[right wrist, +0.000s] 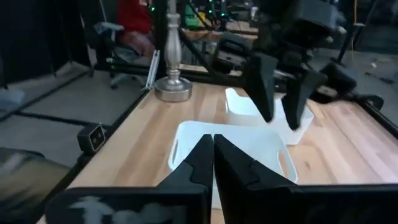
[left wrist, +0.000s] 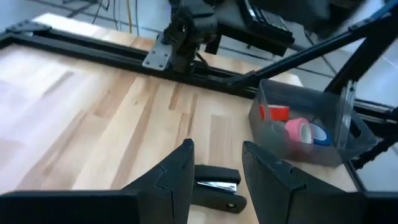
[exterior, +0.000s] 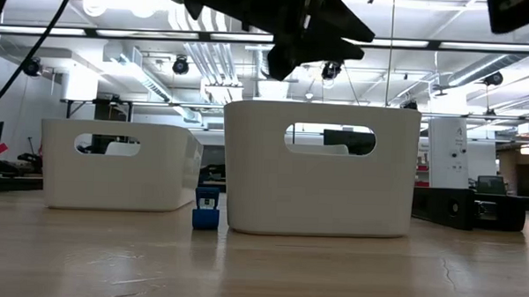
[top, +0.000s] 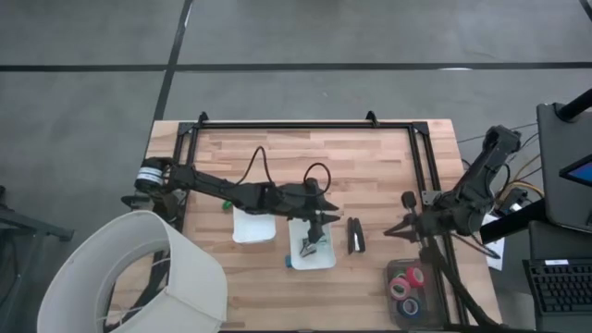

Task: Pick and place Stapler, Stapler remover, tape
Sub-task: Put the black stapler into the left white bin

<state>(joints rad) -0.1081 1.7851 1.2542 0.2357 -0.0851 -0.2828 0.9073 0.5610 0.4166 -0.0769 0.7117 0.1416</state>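
Left gripper, fingers open, hovers over a white tray; the stapler lies just beside it, long axis front to back, nearer than to the closed-fingered right gripper.

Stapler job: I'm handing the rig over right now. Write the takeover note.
Left gripper: open, empty, above the right tray.
Right gripper: shut, empty, waiting at the table's right edge.
Stapler: on the table just right of that tray, not picked.
Tape: rolls in the clear bin, near right corner.
Small blue item: on the table between the two trays; cannot tell what it is.
Done: a metal item lies in the right tray.
Left: stapler, remover, tape.
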